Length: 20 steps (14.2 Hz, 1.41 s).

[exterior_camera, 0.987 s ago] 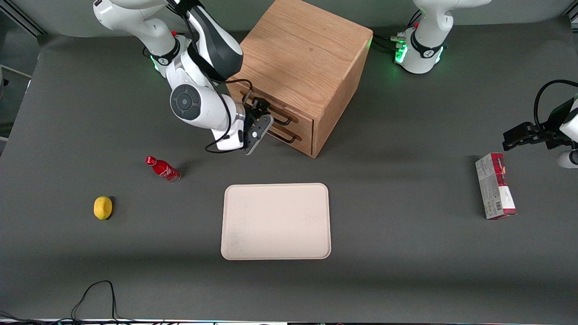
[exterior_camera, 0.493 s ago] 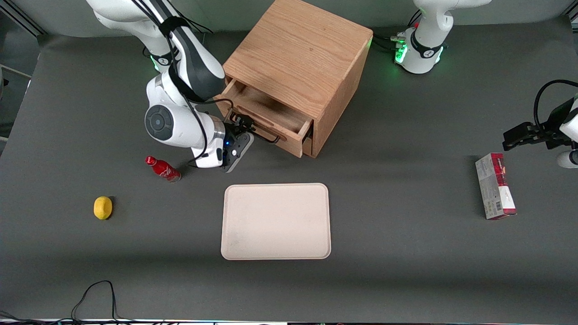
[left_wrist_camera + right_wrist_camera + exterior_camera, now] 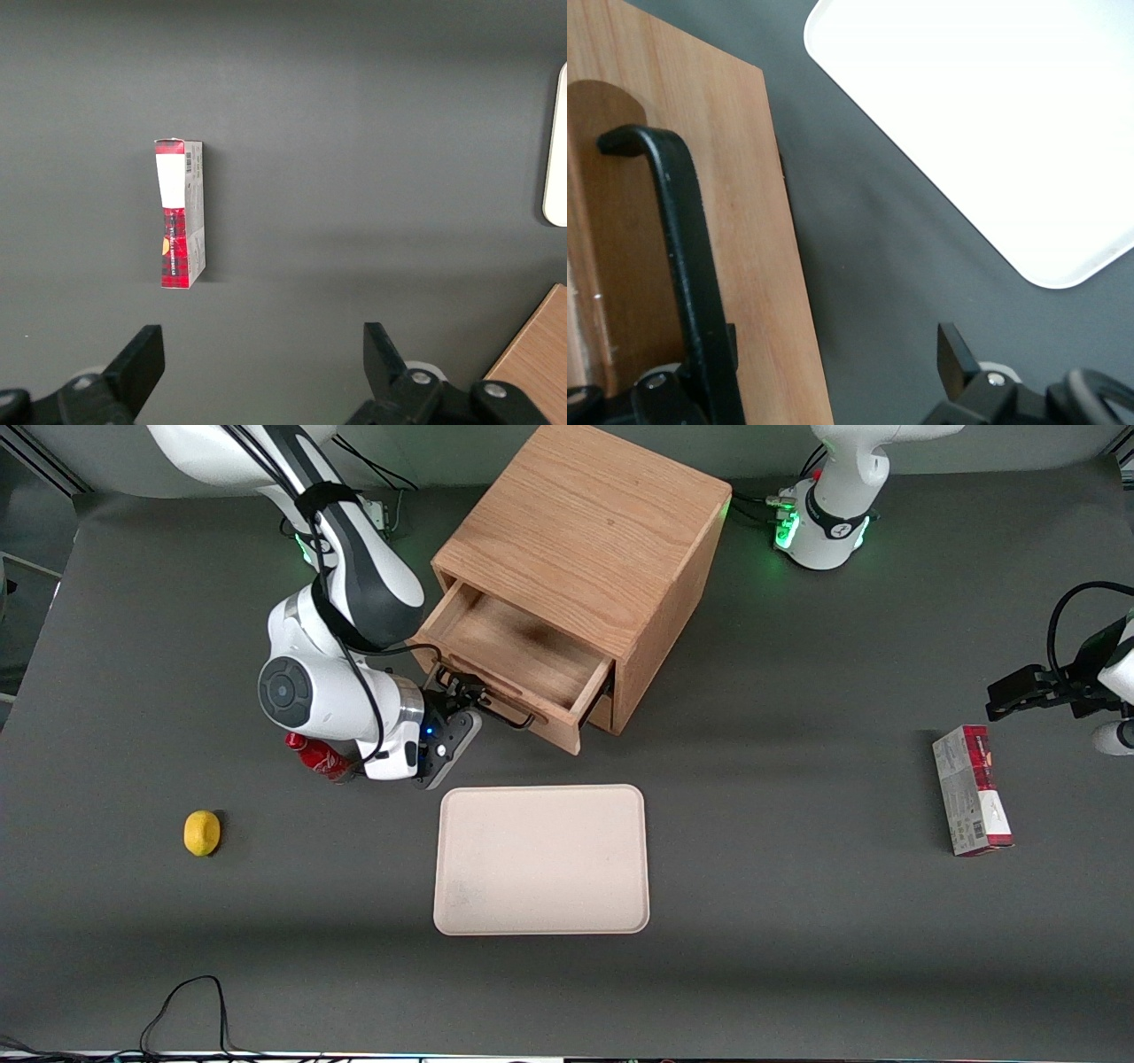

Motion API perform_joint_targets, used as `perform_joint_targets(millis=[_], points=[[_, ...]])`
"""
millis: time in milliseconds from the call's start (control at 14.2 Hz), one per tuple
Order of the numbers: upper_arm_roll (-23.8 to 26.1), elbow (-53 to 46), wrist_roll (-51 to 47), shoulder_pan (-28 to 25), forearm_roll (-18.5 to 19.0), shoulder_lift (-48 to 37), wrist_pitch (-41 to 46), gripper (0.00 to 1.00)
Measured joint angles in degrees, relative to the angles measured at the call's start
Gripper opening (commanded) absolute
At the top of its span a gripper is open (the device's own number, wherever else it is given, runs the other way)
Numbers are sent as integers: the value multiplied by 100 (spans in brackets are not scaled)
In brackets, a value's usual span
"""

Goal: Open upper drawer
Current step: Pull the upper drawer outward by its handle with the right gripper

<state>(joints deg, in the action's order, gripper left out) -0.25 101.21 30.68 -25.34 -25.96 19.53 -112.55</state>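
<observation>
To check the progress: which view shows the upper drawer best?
The front view: the upper drawer stands pulled out, the gripper at its handle. The right wrist view shows only its front and handle; the left wrist view shows nothing of it.

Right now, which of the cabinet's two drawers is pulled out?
The upper drawer, its bare wooden inside showing. The gripper is at its black handle. The lower drawer stays in, mostly hidden beneath it.
</observation>
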Motion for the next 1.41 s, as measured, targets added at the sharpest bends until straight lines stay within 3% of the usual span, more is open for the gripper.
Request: perform_joint_targets(millis=[1410], points=[[-3,-1294,371,558,-47,719,620,100]])
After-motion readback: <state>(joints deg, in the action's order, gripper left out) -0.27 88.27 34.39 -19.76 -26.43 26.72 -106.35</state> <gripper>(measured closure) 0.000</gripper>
